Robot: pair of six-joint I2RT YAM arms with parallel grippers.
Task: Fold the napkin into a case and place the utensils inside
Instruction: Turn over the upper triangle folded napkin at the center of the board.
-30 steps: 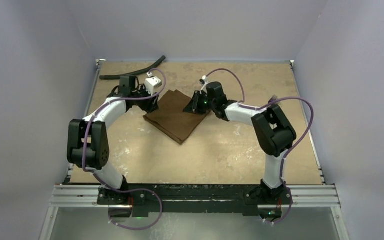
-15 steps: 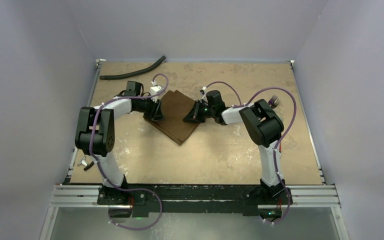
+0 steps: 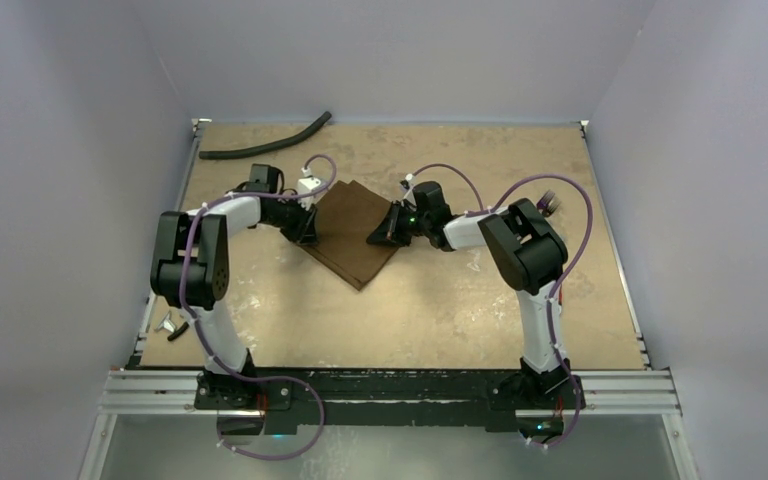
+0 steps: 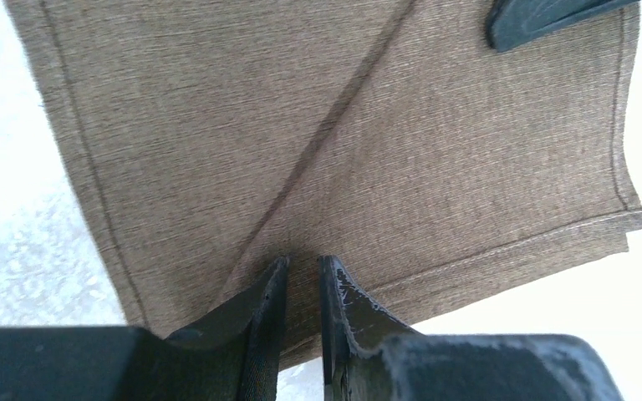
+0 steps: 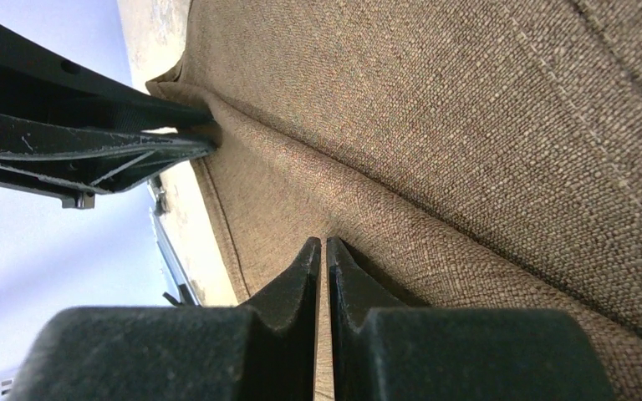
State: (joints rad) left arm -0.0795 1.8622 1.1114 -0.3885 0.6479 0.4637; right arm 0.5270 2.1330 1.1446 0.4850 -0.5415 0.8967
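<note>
The brown napkin (image 3: 352,232) lies folded on the table as a diamond between the two arms. My left gripper (image 3: 309,227) is low at its left edge; in the left wrist view its fingers (image 4: 303,261) are shut on the hemmed edge of the napkin (image 4: 343,142), with cloth between them. My right gripper (image 3: 380,230) is at the right edge, its jaws (image 5: 323,242) pressed nearly together on a ridge of the napkin (image 5: 468,125). A dark tined piece of the utensils (image 3: 551,203) peeks out behind the right arm's elbow.
A long black hose (image 3: 265,142) lies at the back left of the table (image 3: 420,310). A small metal object (image 3: 171,325) sits by the left edge. The left gripper's fingers (image 5: 92,138) show in the right wrist view.
Both arms have come down onto the napkin's opposite edges. The left gripper moved from the back left corner to the left edge, and both sets of jaws have closed on cloth.
</note>
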